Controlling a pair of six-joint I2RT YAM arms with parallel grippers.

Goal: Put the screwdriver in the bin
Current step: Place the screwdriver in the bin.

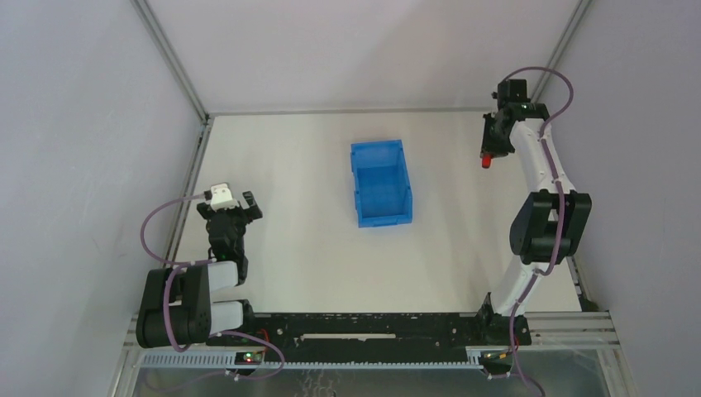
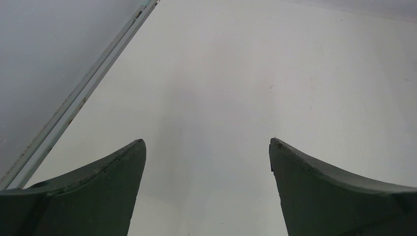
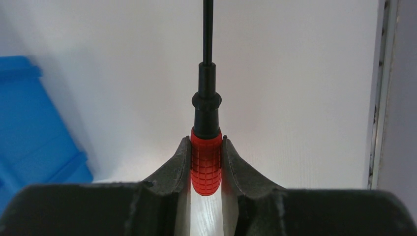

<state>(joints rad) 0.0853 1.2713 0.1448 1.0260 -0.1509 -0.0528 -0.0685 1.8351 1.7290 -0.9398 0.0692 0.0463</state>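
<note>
The screwdriver [image 3: 206, 167] is clamped by its red handle in the right tool [image 3: 205, 141], well apart from the blue bin [image 1: 382, 195]; the left tool [image 2: 207, 143] is spread wide, empty.

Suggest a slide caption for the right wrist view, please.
Right gripper clamps the screwdriver by its red handle, shaft pointing away; bin at left.

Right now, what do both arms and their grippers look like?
The left arm and right arm have white links with black joints and a looping purple cable. Each gripper has two dark, curved, tapering fingers; the left gripper carries a white block.
</note>
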